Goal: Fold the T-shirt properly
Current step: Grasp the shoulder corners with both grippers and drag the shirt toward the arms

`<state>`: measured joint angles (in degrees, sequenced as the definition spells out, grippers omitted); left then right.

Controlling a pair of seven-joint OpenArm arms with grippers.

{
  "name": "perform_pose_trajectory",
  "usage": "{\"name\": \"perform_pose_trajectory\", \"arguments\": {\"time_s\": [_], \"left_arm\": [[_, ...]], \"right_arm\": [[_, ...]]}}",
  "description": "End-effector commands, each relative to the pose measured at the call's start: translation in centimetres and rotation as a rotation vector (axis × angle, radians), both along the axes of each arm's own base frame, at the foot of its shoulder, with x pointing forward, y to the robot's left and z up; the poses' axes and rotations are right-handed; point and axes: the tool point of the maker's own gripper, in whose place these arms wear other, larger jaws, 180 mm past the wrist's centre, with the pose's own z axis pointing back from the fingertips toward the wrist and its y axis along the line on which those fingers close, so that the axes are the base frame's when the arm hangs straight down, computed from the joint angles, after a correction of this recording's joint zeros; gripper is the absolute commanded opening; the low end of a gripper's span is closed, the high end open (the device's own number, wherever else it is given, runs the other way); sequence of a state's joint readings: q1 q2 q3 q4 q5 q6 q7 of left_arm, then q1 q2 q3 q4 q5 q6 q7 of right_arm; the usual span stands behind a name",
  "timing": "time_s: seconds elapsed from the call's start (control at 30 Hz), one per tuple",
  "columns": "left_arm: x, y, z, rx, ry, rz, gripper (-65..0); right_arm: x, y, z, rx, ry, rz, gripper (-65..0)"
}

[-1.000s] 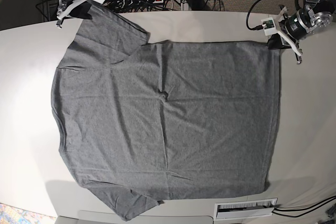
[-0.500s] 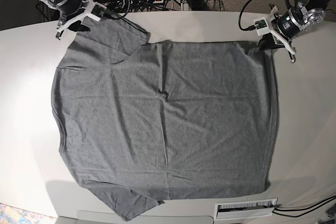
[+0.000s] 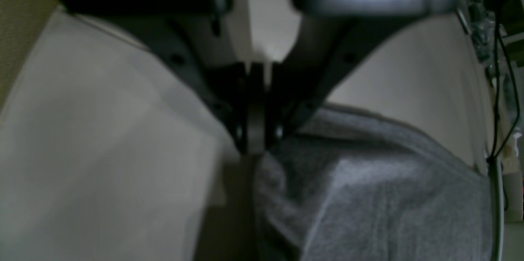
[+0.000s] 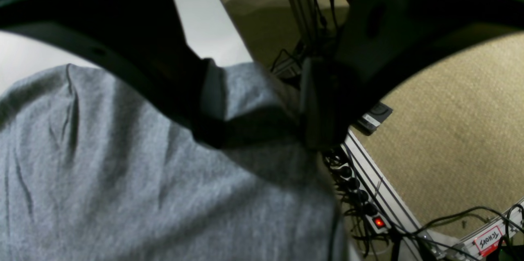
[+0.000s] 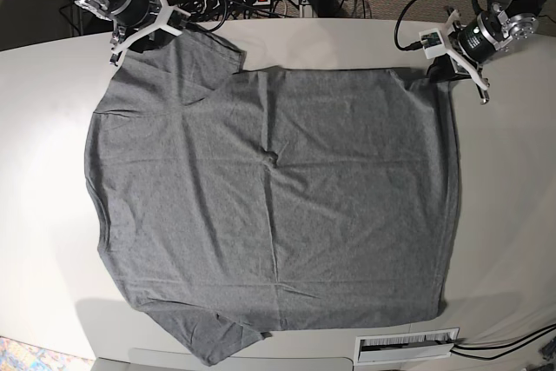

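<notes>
While the left claw apparently pinches the T-shirt, the right claw gapes.

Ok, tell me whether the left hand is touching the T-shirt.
Touching. The left wrist view shows the left hand shut on the corner of the T-shirt, cloth hanging down from its tips.

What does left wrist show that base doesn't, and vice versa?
Left wrist only: close view of the left gripper, jaws shut, with the T-shirt corner bunched right at their tips.

Base only: the whole T-shirt spread flat on the table, and the right gripper standing open at a sleeve.

Both: left gripper at the shirt's corner, grey cloth, pale tabletop.
</notes>
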<state>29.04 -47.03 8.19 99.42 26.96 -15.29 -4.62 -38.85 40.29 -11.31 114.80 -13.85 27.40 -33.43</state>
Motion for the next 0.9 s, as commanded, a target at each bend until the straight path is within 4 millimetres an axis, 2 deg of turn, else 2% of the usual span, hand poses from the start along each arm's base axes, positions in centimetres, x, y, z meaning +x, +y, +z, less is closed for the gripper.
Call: {"name": "perform_pose_trajectory", "arguments": {"time_s": [0.0, 0.1, 0.33, 0.5, 0.7, 0.87], "left_arm": [[-0.5, 0.5, -0.3, 0.027, 0.026, -0.017, -65.0], [-0.5, 0.5, -0.3, 0.029, 0.027, -0.016, -65.0], [-0.5, 0.6, -0.2, 0.031, 0.027, -0.018, -65.0], [-0.7, 0.7, -0.3, 0.035, 0.038, -0.022, -65.0], [-3.2, 1.9, -1.2, 0.079, 0.138, -0.070, -65.0], [-5.1, 2.7, -1.4, 0.109, 0.183, -0.100, -65.0]], "right_arm": [[0.4, -0.4, 0.0, -0.009, -0.009, -0.011, -40.9], [0.2, -0.9, -0.1, -0.035, 0.003, -0.024, -53.1], [-0.5, -2.6, -0.4, -0.118, 0.050, -0.072, -65.0], [-0.7, -1.7, 0.5, -0.093, 0.070, -0.099, -65.0], [-2.6, -0.4, 1.9, -0.096, 0.088, -0.073, -65.0], [-4.6, -0.9, 2.2, -0.163, 0.109, -0.044, -65.0]]}}
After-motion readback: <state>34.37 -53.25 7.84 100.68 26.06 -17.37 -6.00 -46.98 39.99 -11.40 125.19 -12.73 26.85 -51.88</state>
